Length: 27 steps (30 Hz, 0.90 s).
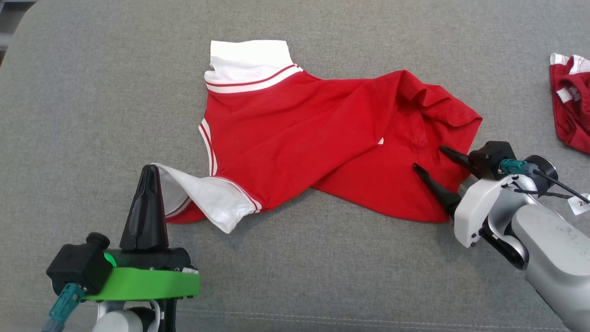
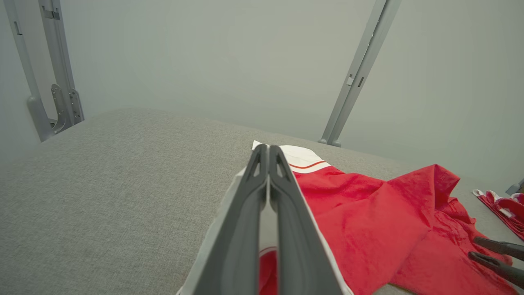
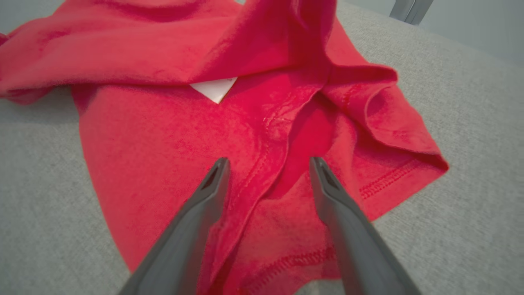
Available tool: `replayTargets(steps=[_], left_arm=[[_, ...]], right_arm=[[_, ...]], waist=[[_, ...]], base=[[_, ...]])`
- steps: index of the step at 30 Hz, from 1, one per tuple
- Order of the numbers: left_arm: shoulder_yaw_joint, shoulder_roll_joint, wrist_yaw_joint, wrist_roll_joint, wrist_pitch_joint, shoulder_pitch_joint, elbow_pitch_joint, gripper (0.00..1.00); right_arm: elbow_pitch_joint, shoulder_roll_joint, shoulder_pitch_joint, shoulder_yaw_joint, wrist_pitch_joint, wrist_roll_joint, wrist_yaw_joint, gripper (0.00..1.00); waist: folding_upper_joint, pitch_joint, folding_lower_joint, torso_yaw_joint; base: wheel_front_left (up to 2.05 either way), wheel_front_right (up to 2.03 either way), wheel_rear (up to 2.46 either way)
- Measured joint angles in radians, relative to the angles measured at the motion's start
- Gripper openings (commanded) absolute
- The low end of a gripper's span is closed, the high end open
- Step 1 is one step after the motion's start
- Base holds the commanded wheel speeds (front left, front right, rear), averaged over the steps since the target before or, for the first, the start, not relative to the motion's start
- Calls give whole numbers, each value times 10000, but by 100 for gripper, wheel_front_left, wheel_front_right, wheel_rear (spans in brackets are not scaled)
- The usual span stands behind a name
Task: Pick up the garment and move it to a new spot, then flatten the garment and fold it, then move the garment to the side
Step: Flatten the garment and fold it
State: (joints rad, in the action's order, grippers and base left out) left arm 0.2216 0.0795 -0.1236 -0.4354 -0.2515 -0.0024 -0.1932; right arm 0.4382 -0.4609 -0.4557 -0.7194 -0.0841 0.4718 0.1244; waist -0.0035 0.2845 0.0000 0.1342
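Flatten step, prob.: red shirt (image 1: 322,133) lies crumpled mid-frame, left gripper (image 1: 150,170) clamped tight on its white sleeve (image 1: 216,198) lower left, right gripper (image 1: 428,157) spread wide & empty over hem (image 1: 405,210) at right; next needs a pinch there, then pull apart.

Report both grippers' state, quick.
Left gripper: closed on the garment, at its white sleeve.
Right gripper: open, holding nothing, over the garment.

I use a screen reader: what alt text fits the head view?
A rumpled red shirt with white trim lies on a grey fabric surface. The left gripper is shut on its white sleeve; the right gripper, open, points at the shirt's opposite end.
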Motion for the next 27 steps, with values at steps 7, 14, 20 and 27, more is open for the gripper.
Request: replayTargets(steps=[7, 14, 20, 27], left_arm=[[107, -13, 0, 4, 0, -196, 88, 0], [90, -35, 0, 4, 0, -204, 180, 0], [-52, -44, 0, 4, 0, -205, 226, 0], [-437, -33, 0, 15, -2, -235, 249, 0]], right_arm=[[163, -199, -412, 0, -42, 48, 0, 100], [284, -255, -509, -337, 61, 148, 0, 60], [276, -196, -682, -520, -33, 201, 0, 0], [-113, -121, -1014, 10, -980, 443, 0, 0]], waist=[[0, 161, 0, 252], [0, 278, 0, 510], [0, 288, 0, 556], [0, 100, 0, 244]], base=[[0, 0, 0], [0, 0, 0], [0, 0, 0], [0, 0, 0]])
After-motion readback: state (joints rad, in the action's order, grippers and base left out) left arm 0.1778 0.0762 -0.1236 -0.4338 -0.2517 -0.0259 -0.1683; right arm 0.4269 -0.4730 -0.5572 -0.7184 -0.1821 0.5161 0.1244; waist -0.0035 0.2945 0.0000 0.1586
